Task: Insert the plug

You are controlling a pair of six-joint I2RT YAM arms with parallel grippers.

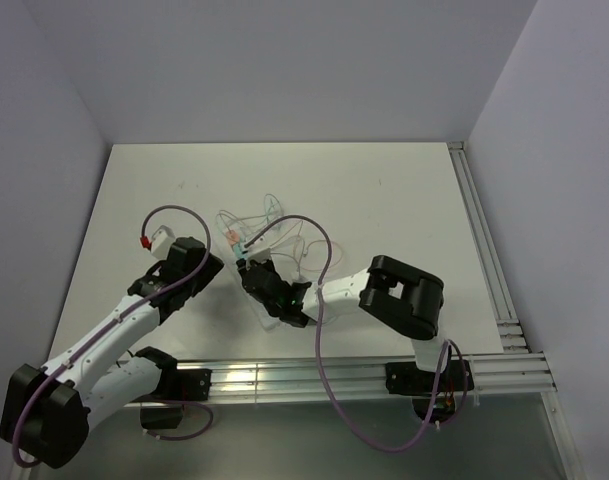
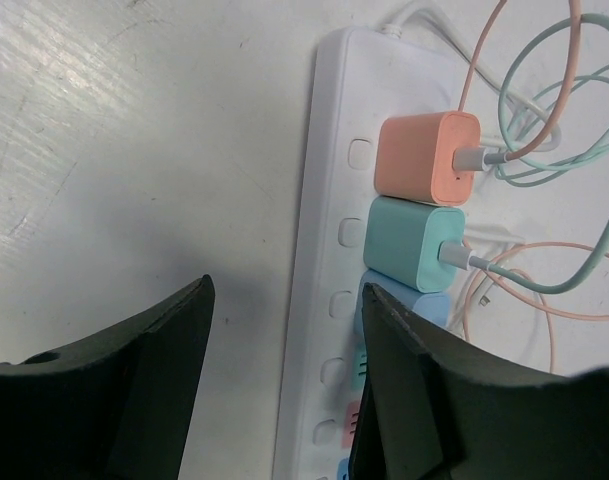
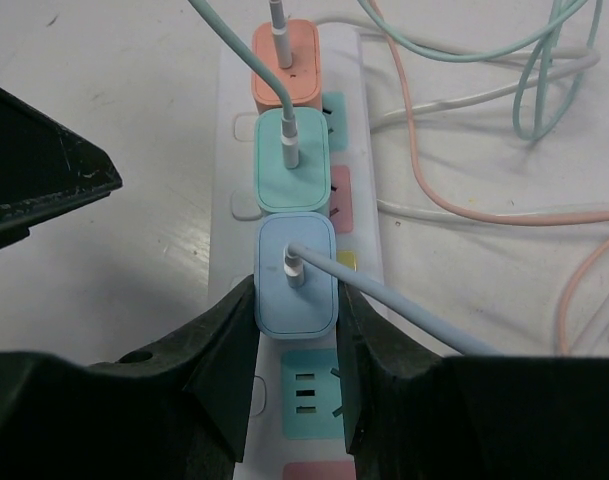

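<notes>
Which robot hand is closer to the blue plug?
Right. The right gripper has its fingers on both sides of the blue plug, gripping it on the power strip. The left gripper is open off to the strip's side, holding nothing.

power strip (image 3: 234, 150): flat on tabletop (image 1: 384, 190), mid-tabletop, between the two claws
far plug (image 3: 285, 68): in strip, end of the plug row away from right claw
middle plug (image 3: 293, 160): in strip, between far plug and near plug, close to both
near plug (image 3: 295, 275): in strip, just before middle plug
right claw (image 3: 296, 308): over strip, one finger touching each side of near plug
free socket (image 3: 306, 393): on strip, just before near plug, between right claw fingers
left claw (image 2: 284, 340): beside plug row; one finger over bare tabletop, other over strip by near plug
cables (image 3: 484, 210): one from each plug top; loops on tabletop right of strip in right wrist view
</notes>
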